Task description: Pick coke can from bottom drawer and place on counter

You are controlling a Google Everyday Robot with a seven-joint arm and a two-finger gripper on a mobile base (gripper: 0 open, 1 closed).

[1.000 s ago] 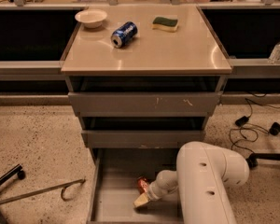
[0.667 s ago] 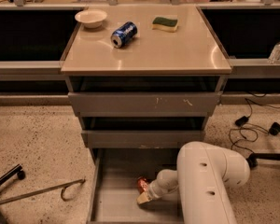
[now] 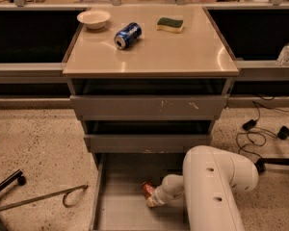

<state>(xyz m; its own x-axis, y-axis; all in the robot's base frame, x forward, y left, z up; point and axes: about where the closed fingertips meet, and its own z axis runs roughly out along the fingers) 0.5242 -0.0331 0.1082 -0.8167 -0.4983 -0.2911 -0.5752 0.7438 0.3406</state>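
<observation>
The coke can [image 3: 146, 188] is a small red can on the floor of the open bottom drawer [image 3: 120, 211], near its middle. My gripper [image 3: 151, 200] reaches down into that drawer at the end of the white arm [image 3: 212, 186]. Its tip is right against the can's near side and hides part of it. The counter [image 3: 154, 52] is the glossy beige top of the cabinet above.
On the counter lie a blue soda can [image 3: 127, 35] on its side, a white bowl [image 3: 93, 19] and a green-yellow sponge [image 3: 170, 24]. The two upper drawers [image 3: 147, 107] stand slightly open. A metal hook rod [image 3: 48, 196] lies on the floor left; cables [image 3: 260, 129] lie right.
My gripper has closed much of the way at the coke can. The can has not visibly moved.
</observation>
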